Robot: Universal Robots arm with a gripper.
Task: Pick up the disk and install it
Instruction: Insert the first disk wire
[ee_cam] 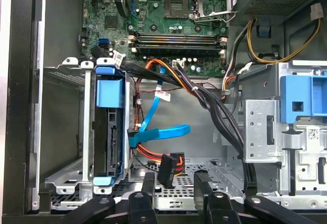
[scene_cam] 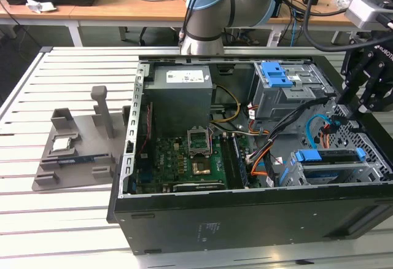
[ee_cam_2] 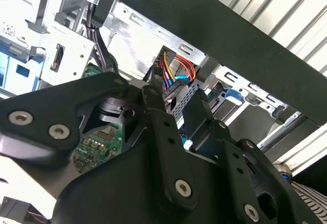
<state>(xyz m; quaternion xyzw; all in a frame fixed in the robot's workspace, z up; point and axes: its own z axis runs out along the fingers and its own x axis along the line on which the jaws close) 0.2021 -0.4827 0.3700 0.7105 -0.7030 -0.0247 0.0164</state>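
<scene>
Disk (ee_cam: 109,127) is already sitting on edge in the small cage (ee_cam: 64,127) at the front corner of the computer case (scene_cam: 245,220), blue carrier showing, long side running along the cage. Claw (ee_cam: 173,185) hangs about level with the case's open top beside that cage, fingers apart, holding nothing.
</scene>
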